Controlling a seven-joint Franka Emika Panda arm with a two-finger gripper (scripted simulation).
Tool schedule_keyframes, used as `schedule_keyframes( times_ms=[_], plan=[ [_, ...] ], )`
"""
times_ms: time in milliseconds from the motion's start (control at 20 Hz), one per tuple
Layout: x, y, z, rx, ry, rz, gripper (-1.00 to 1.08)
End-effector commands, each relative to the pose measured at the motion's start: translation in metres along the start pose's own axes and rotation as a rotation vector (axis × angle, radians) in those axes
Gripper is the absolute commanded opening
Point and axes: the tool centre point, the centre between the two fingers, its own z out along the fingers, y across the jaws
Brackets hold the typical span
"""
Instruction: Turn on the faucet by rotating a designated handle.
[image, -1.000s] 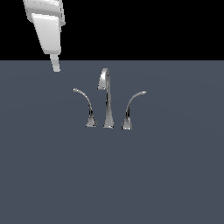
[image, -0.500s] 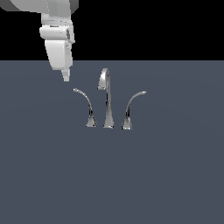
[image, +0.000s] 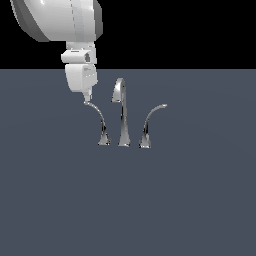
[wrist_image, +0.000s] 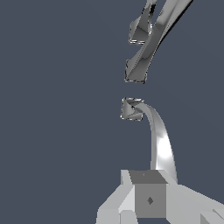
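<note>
Chrome handle (image: 98, 120) tip beneath white tool (image: 87, 99).

I logged a smooth white, rounded arm (image: 60, 20); its gripper (image: 87, 98) was boxy, pale grey, with darker facets.

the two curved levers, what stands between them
The tall hooked spout stands between the handle and the other lever, apart from both. The exterior view shows it best.
</note>
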Motion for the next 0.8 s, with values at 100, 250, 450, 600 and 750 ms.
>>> schedule_keyframes(
  times_ms=[100,250,450,600,750],
  plan=[
    [0.008,-0.016,0.011,0.001,0.002,0.067,-1.0],
    [0.011,-0.022,0.015,0.0,0.001,0.093,-1.0],
    [0.013,-0.025,0.017,0.0,0.001,0.107,-1.0],
    [0.013,-0.025,0.017,0.0,0.0,0.108,-1.0],
    [0.003,-0.026,0.0,0.024,-0.006,0.097,-1.0]
  ],
)
